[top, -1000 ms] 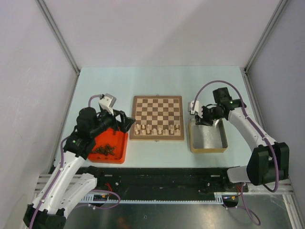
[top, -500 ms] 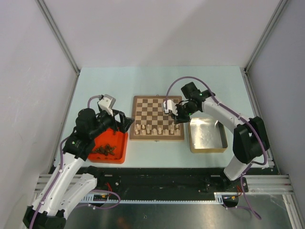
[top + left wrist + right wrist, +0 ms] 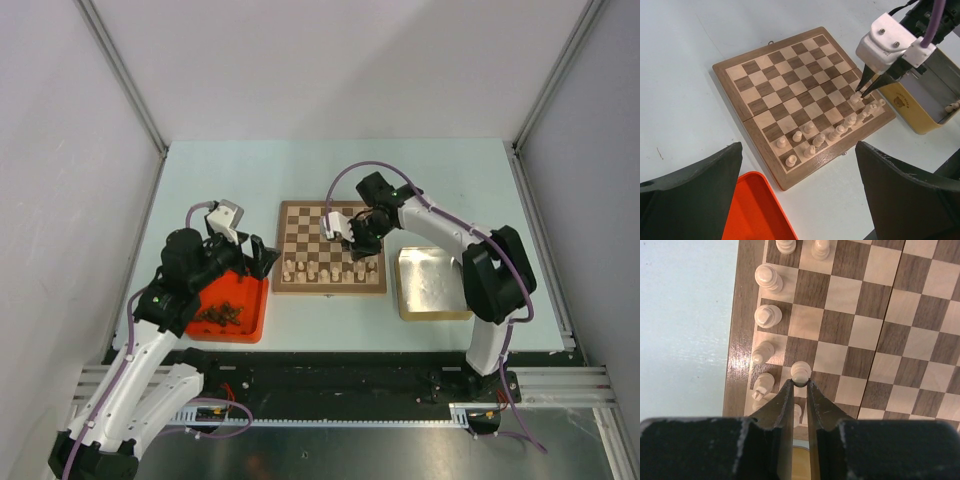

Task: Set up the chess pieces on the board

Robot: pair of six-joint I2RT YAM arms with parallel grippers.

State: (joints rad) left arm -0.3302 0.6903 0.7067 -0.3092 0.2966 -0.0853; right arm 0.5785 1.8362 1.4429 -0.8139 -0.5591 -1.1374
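- Left fingers [image 3: 710, 175] hang spread wide and empty by the red tray [image 3: 250, 327] of dark pieces [image 3: 220, 314]. I'd guess they're parked near their own supply.
- Board [image 3: 330, 205] sits mid-table, with pale pieces [image 3: 325, 270] lined along its near edge.
- Right fingers [image 3: 788, 394] pinch a pale pawn [image 3: 801, 371] by its neck over the second row, probably so it lands upright.
- Gold tin [image 3: 435, 313] sits just right of the board.

Pale blue table [image 3: 330, 170]; plain grey walls [image 3: 330, 70].
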